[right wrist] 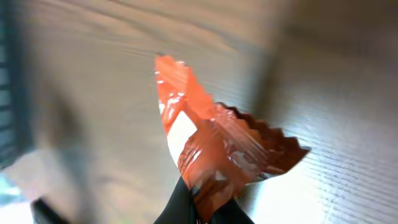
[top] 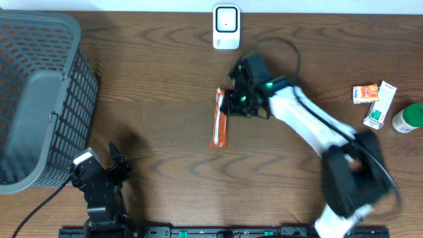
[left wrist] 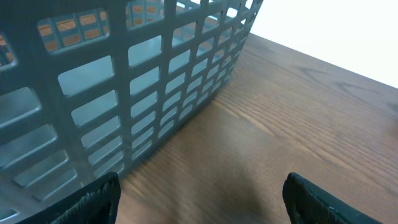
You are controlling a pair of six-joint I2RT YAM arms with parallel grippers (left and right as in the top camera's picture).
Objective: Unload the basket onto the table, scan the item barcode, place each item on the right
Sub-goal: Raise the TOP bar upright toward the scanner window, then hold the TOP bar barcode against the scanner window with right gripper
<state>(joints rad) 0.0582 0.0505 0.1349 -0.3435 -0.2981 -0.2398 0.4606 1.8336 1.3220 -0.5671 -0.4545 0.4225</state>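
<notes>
**Got the snack wrapper pinched near its end, now for the fiddly bit**

Right up against my wrist cam is the orange packet (right wrist: 211,155). My right gripper (right wrist: 202,208) is closed all the way on its body, just short of the crimped end, so only a thin bit of film sits between the fingers. From above, the orange packet (top: 219,120) is in the middle of the surface (top: 158,79), with my right gripper (top: 232,102) at its far end. The white scanner (top: 226,26) stands at the far edge, a bit beyond it.

My guess on handling: it's light, floppy and crinkly, with slick foil that will droop and twist when lifted. The sealed end would be a fair place to hold, since it's flat and grabbing there leaves the printed faces uncovered. It could slide out, though, so a slow swing seems wise.

What I can't work out:
- No barcode shows in any view, so I don't know which face has it.
- The wrist view is blurry. I can't tell whether the packet is off the surface or resting on it.
- My own fingers are mostly cut off at the bottom of that view.

My left gripper (left wrist: 202,199) is wide open with nothing in it, parked at the near left beside the grey basket (left wrist: 155,81). Over at the far right are a couple of small boxes (top: 373,99) and a green-capped bottle (top: 410,119), well away from all this.
</notes>
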